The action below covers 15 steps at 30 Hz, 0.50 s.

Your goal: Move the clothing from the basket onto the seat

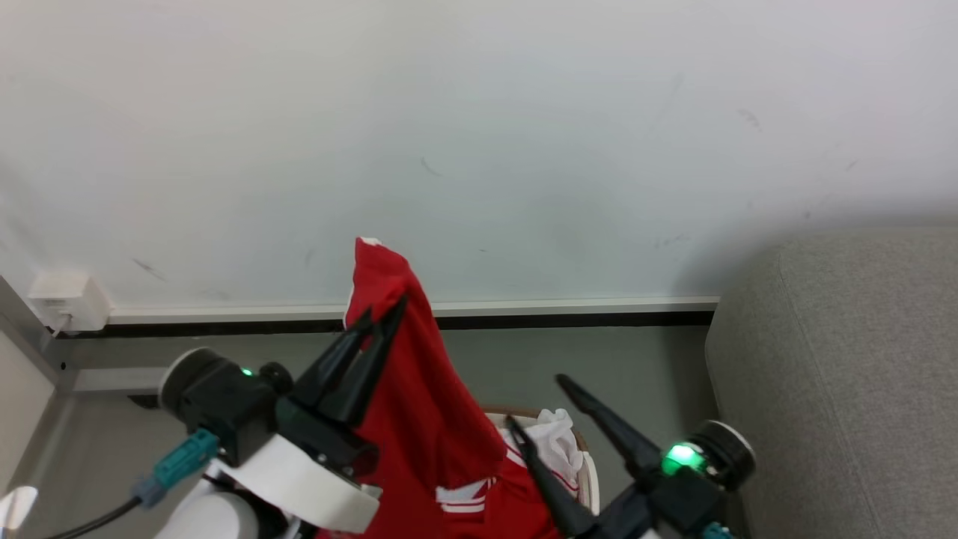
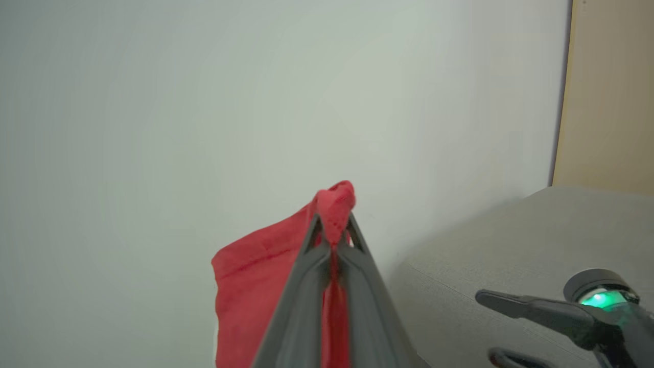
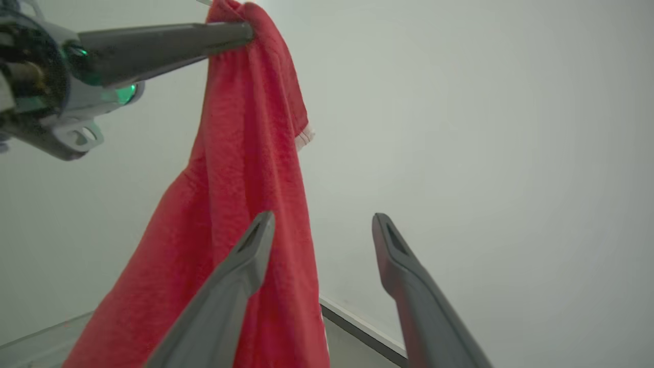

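Note:
My left gripper [image 1: 385, 314] is shut on a bright red garment [image 1: 419, 404] and holds it high against the wall; the cloth drapes down toward the basket. In the left wrist view the gripper [image 2: 333, 230] pinches a red fold [image 2: 334, 202]. Below, the basket rim [image 1: 591, 471] peeks out with its white liner [image 1: 557, 442] and red cloth with white stripes [image 1: 468, 494]. My right gripper [image 1: 535, 404] stands open beside the hanging garment, nothing between its fingers [image 3: 255, 240]. The grey seat [image 1: 846, 374] rises at the right.
A pale wall [image 1: 479, 135] with a white and black baseboard [image 1: 561, 313] runs behind. A white socket box [image 1: 67, 299] sits at the left. Grey floor [image 1: 644, 367] lies between basket and seat.

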### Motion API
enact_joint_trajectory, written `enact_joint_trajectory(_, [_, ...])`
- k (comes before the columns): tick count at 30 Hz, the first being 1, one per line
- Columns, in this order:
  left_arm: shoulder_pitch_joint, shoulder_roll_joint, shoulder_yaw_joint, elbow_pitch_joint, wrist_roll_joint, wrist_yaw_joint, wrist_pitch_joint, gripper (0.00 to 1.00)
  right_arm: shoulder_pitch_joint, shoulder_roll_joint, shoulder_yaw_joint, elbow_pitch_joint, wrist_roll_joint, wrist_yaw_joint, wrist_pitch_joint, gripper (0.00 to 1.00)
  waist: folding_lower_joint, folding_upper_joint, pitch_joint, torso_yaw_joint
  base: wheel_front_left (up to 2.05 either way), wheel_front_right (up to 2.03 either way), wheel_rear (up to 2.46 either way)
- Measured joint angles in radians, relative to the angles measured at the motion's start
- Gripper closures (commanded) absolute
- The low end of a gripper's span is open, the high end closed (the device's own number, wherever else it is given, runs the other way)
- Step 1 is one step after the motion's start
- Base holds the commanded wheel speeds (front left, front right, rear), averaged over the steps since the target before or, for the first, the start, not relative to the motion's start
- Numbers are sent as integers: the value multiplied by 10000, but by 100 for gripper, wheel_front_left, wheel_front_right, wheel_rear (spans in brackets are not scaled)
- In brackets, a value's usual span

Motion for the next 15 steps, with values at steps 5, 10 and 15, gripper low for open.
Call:
enact_joint_trajectory(5, [2, -207, -445, -301, 13, -102, 215, 100, -891, 6, 943, 205, 105, 0, 0, 0, 1, 0, -18, 18, 0, 0, 0])
enact_joint_trajectory(10, [-2, -516, -934, -508, 31, -203, 305, 100, -1476, 0, 1388, 765, 102, 0, 0, 0, 2, 0, -52, 65, 0, 0, 0])
enact_joint_trajectory(15, [-29, -744, -1331, -754, 75, -299, 387, 100, -1761, -2, 1743, 1607, 196, 0, -2, 0, 2, 0, -90, 99, 0, 0, 0])
